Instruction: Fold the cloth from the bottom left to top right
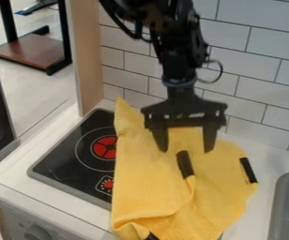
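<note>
The yellow cloth (147, 183) lies rumpled over the right part of the black stove and the white counter, its lower end at the counter's front. One corner peaks at its upper left, and a fold runs along its lower middle. Dark patches show at its centre, right edge and bottom. Above the cloth's upper part hangs the black gripper (184, 146), pointing down with its two fingers wide apart. No cloth is held between them; whether the tips touch the cloth I cannot tell.
Left of the cloth is the stove (65, 159) with red burner marks. A grey sink (288, 206) is set in at the lower right. White wall tiles (260, 70) rise behind the counter, and a wooden panel (87, 56) stands at the back left.
</note>
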You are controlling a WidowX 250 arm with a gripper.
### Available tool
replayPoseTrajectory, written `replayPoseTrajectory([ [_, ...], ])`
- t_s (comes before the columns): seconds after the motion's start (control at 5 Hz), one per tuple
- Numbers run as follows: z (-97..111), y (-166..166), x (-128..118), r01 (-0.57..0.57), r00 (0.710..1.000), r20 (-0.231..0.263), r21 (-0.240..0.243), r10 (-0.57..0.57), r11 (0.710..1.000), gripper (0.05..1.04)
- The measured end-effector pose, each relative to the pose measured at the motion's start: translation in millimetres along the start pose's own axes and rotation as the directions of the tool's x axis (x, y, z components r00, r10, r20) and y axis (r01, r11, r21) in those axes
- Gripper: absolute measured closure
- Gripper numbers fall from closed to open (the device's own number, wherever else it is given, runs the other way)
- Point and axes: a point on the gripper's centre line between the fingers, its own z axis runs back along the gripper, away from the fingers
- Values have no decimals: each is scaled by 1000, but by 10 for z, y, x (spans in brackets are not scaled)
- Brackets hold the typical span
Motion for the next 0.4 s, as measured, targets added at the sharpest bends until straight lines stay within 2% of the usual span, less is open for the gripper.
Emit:
replayPoseTrajectory([
  [0.2,174,13,-6,17,999,28,-16,-17,1000,85],
  [0.4,171,16,-10,21,999,27,-16,-21,1000,85],
])
